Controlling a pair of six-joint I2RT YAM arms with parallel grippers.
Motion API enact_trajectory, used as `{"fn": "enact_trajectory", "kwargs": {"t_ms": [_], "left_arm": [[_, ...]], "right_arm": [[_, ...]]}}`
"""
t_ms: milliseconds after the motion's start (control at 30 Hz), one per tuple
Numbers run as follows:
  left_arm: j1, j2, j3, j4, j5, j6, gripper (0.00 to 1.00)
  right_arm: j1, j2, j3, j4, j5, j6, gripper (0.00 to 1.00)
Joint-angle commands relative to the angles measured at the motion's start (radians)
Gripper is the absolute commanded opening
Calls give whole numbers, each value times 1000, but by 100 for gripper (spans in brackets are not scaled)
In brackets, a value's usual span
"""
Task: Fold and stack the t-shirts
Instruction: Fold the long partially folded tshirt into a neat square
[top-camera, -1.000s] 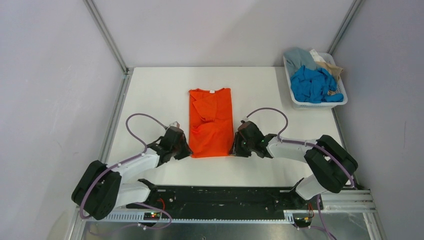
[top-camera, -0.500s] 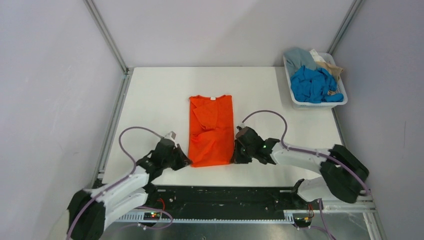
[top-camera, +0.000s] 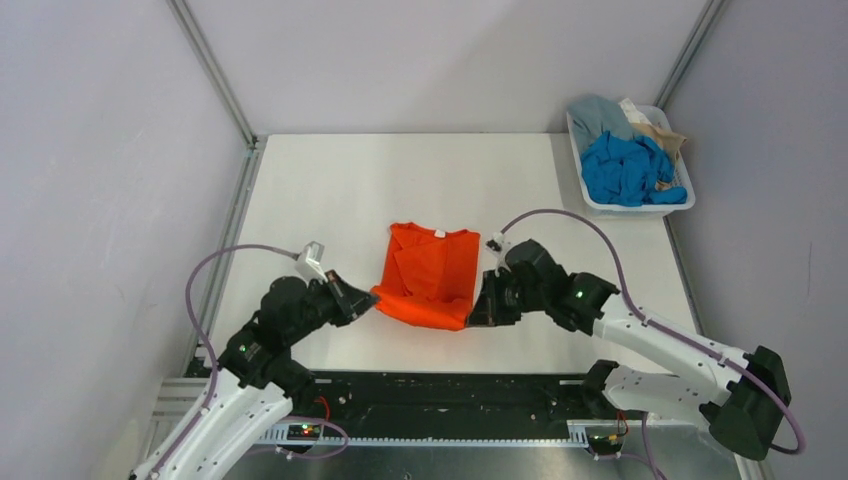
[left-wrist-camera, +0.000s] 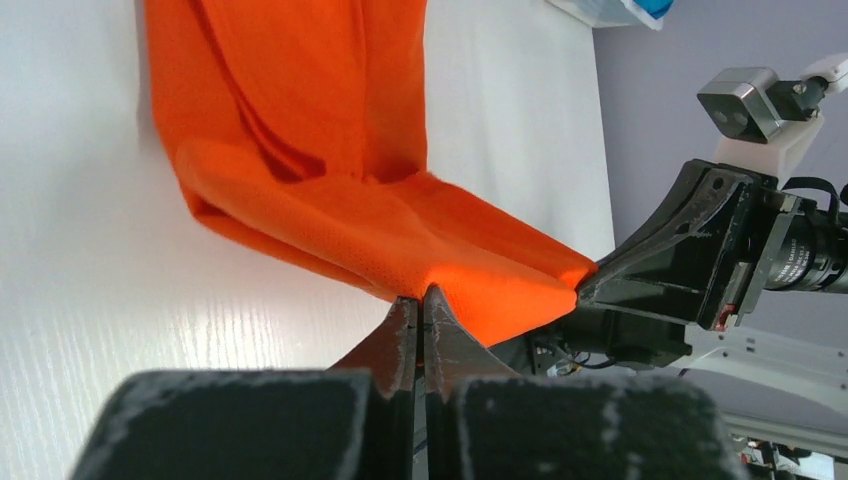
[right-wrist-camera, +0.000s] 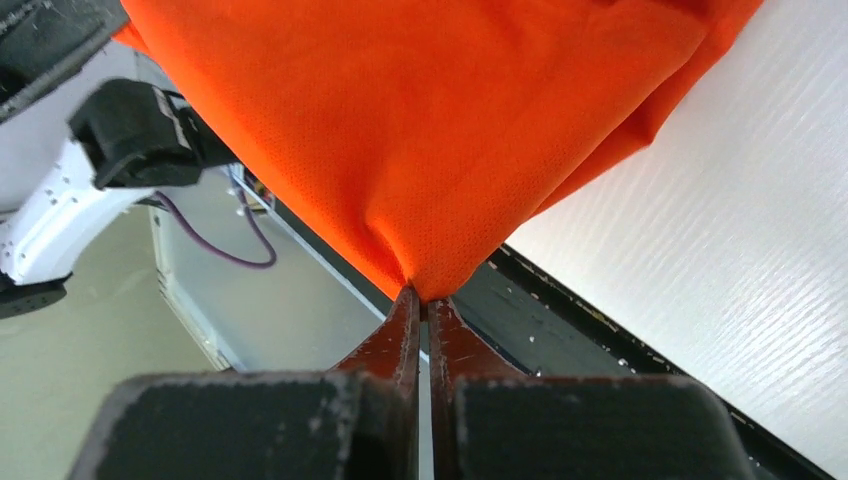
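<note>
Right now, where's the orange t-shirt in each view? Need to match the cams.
Top external: orange t-shirt at the centre of the table, near hem raised off it.
Left wrist: upper middle of the picture, near corner pinched in the left gripper.
Right wrist: fills the top of the picture, corner pinched in the right gripper.
Shared landmark: white table, at left in the left wrist view, at right in the right wrist view.
</note>
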Motion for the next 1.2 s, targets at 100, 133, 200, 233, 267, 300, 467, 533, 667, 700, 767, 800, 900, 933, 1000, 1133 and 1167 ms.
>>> {"fn": "enact_trajectory", "kwargs": {"t_ms": [100, 133, 200, 233, 267, 300, 467, 533, 667, 700, 767, 800, 900, 933, 1000, 1133, 1167], "left_arm": [[-3, 251, 213, 3, -150, 102, 0], [-1, 273, 251, 7, -174, 107, 0], [5, 344, 302, 20, -198, 127, 0], [9, 398, 318, 32, -196, 143, 0], [20, 426, 346, 36, -192, 150, 0], [38, 476, 359, 43, -180, 164, 0], [118, 611, 430, 81, -147, 193, 0], [151, 657, 455, 109, -132, 208, 0], [203, 775, 512, 140, -97, 237, 0], [216, 818, 522, 144, -94, 246, 0], [236, 889, 557, 151, -76, 257, 0], [241, 913, 583, 155, -61, 261, 0], [257, 1038, 656, 164, -40, 281, 0], [258, 1084, 673, 167, -40, 292, 0], [261, 1156, 729, 169, -40, 309, 0], [265, 1294, 837, 171, -26, 328, 0], [266, 1317, 869, 169, -16, 333, 0]], "right_arm": [[-207, 25, 100, 1, -235, -84, 0], [-230, 43, 119, 6, -247, -93, 0], [-260, 69, 148, -1, -258, -105, 0], [-274, 77, 155, -2, -262, -106, 0], [-304, 92, 167, -1, -271, -104, 0], [-334, 105, 170, 12, -278, -103, 0], [-411, 168, 199, 84, -314, -85, 0], [-433, 211, 219, 116, -323, -81, 0], [-474, 325, 280, 157, -344, -80, 0], [-486, 367, 290, 165, -348, -77, 0], [-503, 423, 312, 184, -349, -65, 0], [-508, 438, 320, 193, -349, -59, 0], [-529, 503, 342, 226, -322, -46, 0], [-535, 523, 347, 228, -308, -46, 0], [-550, 555, 357, 234, -264, -44, 0], [-581, 627, 373, 277, -225, -22, 0], [-584, 638, 381, 283, -218, -22, 0]]}}
